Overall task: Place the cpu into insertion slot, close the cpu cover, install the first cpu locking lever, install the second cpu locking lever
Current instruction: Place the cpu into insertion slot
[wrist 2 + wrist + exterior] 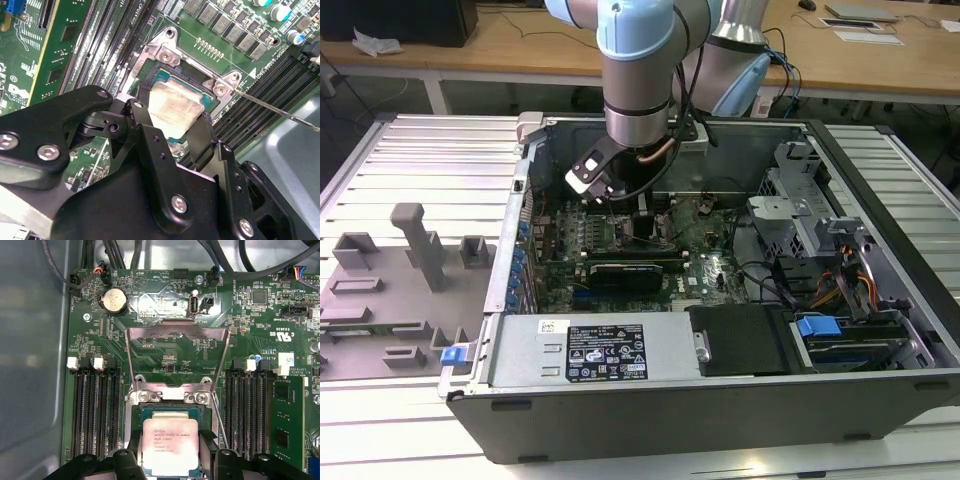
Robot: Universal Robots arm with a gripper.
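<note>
A bench [410, 150] topped with ribbed silver aluminium profiles spreads out to the exterior view's left and right edges. Beyond its far edge stand two light wooden desks, one [500, 45] on the exterior view's left and one [880, 60] on its right, carried on white legs [438, 95]. Dark grey floor [485, 95] shows beneath them. The light is even and soft.

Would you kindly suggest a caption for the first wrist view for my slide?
The pincer grips the cpu at the insertion slot, with the cpu cover raised open.
</note>
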